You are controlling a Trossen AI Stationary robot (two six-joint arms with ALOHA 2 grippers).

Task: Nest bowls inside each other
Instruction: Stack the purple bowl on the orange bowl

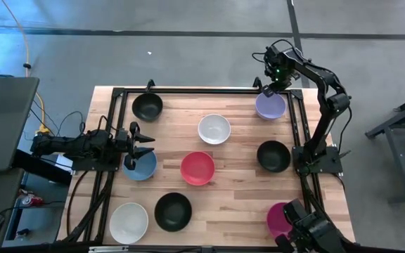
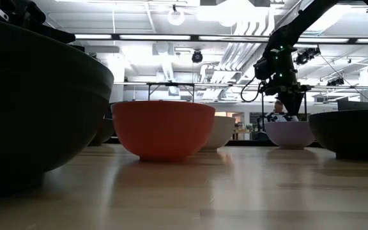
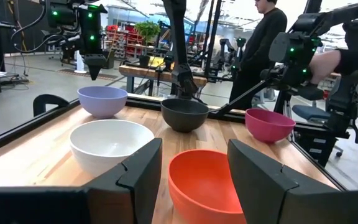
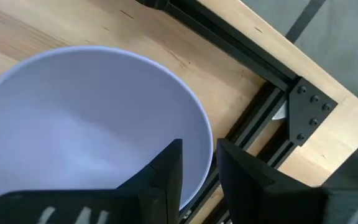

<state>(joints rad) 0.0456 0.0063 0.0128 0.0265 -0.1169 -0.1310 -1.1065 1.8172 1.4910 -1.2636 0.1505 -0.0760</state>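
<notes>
Right wrist view looks down past the right gripper point(image 4: 197, 165), whose two dark fingers stand one on each side of the rim of the lavender bowl point(image 4: 86, 124): one finger is over the inside of the bowl, the other over the outside, with only a narrow gap between them. I cannot tell if the fingers already press the rim or only straddle it. In the high view this gripper point(image 1: 267, 89) is at the far right corner of the table point(image 1: 238, 197), over the far edge of the lavender bowl point(image 1: 271, 107), just beside the black frame rail.

The left gripper point(image 1: 140, 146) is at the left side of the table, over the blue bowl point(image 1: 143, 167), with its fingers spread apart and nothing between them.

All the bowls I can see lie apart from each other, none is inside another: a black bowl point(image 1: 147, 107) at the far left, a white bowl point(image 1: 214, 128) in the middle, a red bowl point(image 1: 197, 168) near the centre, a second black bowl point(image 1: 273, 155) on the right, a third black bowl point(image 1: 172, 211) and a second white bowl point(image 1: 129, 222) at the near side, and a magenta bowl point(image 1: 278, 216) at the near right.

I judge the step in hand is the first pick: taking the lavender bowl by its rim. The next move calls for a firm pinch on the thin wall, then a lift straight up, clear of the rail, and a carry to a neighbour bowl, maybe the black one on the right
</notes>
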